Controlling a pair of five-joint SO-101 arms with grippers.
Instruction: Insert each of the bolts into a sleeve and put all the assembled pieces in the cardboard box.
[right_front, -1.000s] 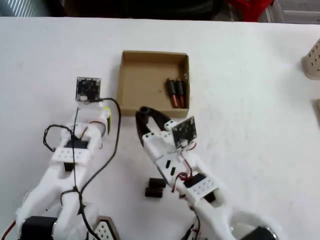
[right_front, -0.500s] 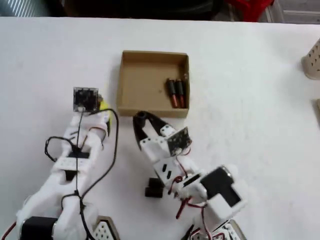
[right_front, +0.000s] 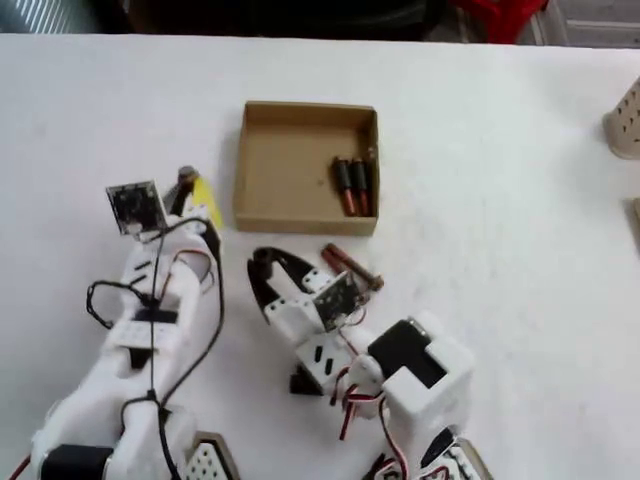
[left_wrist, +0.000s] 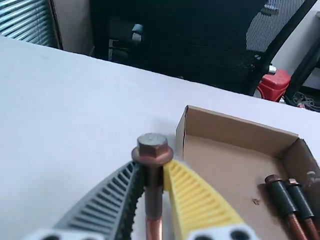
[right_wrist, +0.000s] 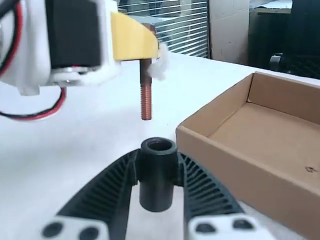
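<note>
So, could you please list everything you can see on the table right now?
cardboard box: one, brown, open, middle of the table.
assembled pieces: two, copper bolts in black sleeves, side by side inside the box.
loose bolts: two, copper, on the table just outside the box's near wall.
held bolt: one, copper, upright in the left gripper.
held sleeve: one, black, upright in the right gripper.
spare sleeve: at least one, black, partly hidden by the right arm.
perforated object: one, beige, high view's right edge.
left gripper: yellow and grey.
right gripper: black.
</note>
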